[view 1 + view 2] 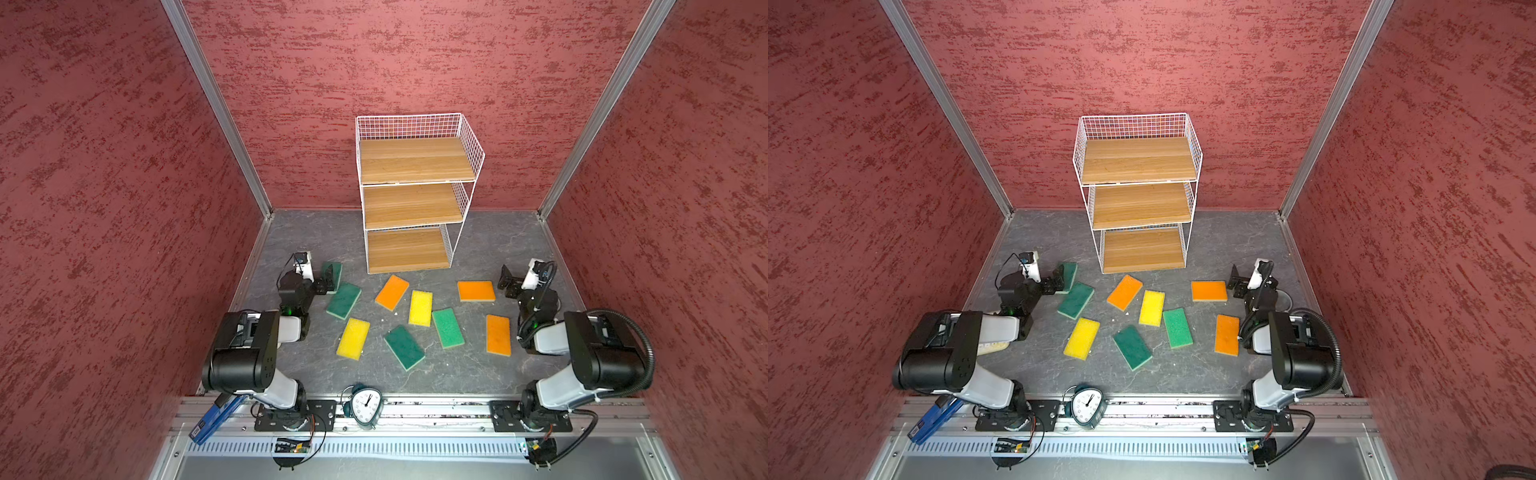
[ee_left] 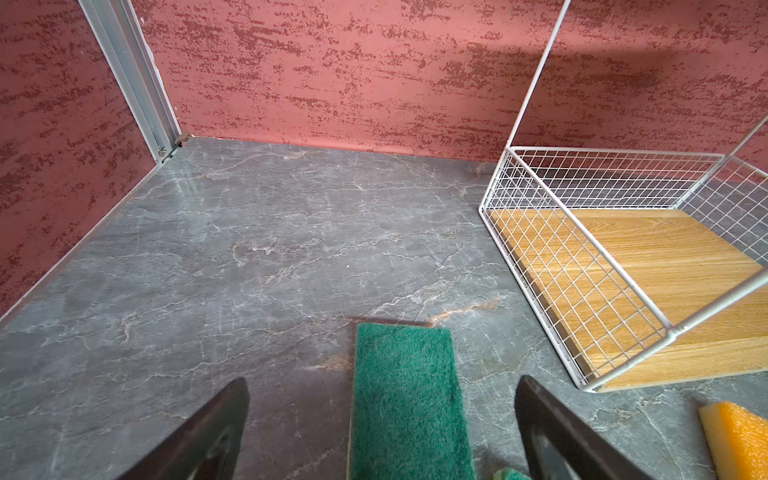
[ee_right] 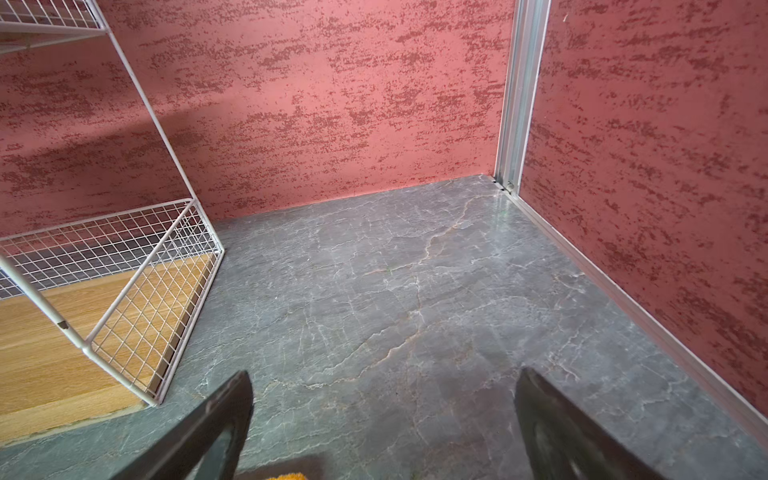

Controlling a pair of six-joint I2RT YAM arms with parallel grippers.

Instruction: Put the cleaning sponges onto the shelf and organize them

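Note:
The shelf point(image 1: 415, 191) point(image 1: 1140, 195), white wire with three bare wooden boards, stands at the back wall. Several cleaning sponges lie scattered flat on the grey floor before it: green point(image 1: 343, 300), orange point(image 1: 392, 292), yellow point(image 1: 420, 308). My left gripper point(image 1: 328, 282) point(image 2: 382, 415) is open low over a dark green sponge point(image 2: 407, 399) that lies between its spread jaws, untouched. My right gripper point(image 1: 507, 280) point(image 3: 382, 415) is open over bare floor, just right of an orange sponge point(image 1: 476, 291). The shelf's bottom tier point(image 2: 623, 266) point(image 3: 104, 311) shows in both wrist views.
An alarm clock point(image 1: 365, 405) stands on the front rail, with a blue tool point(image 1: 212, 419) at its left end. A cream object point(image 1: 992, 347) lies partly hidden under the left arm. Red walls close in three sides.

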